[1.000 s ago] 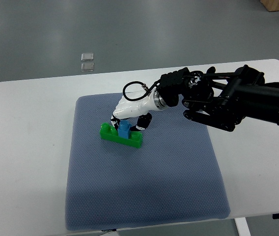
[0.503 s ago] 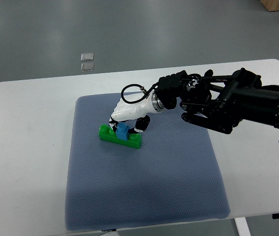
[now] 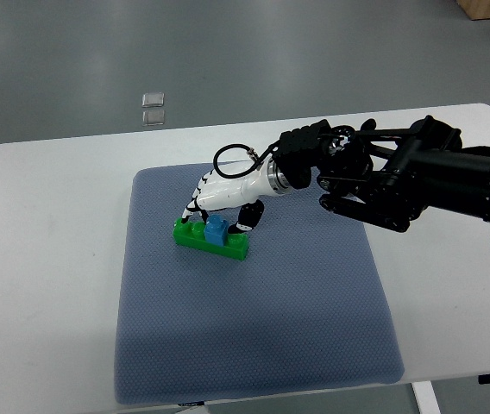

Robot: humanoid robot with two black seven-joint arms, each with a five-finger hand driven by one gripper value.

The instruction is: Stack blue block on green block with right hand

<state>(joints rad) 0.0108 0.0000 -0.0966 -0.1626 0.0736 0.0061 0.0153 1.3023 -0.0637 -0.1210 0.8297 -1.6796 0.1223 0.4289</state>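
The blue block (image 3: 216, 230) sits on the green block (image 3: 211, 241), on the mat (image 3: 254, 345). The right hand (image 3: 219, 205) hovers just behind it, fingers loosely spread, pinching nothing. It should lift straight up without nudging the stack.

Glossy plastic blue block (image 3: 216, 230), glossy plastic green block (image 3: 211, 241), matt dimpled fabric-like mat (image 3: 254, 328), smooth white table (image 3: 47, 276), right hand (image 3: 219, 197) shelled in shiny white plastic, arm matt black.
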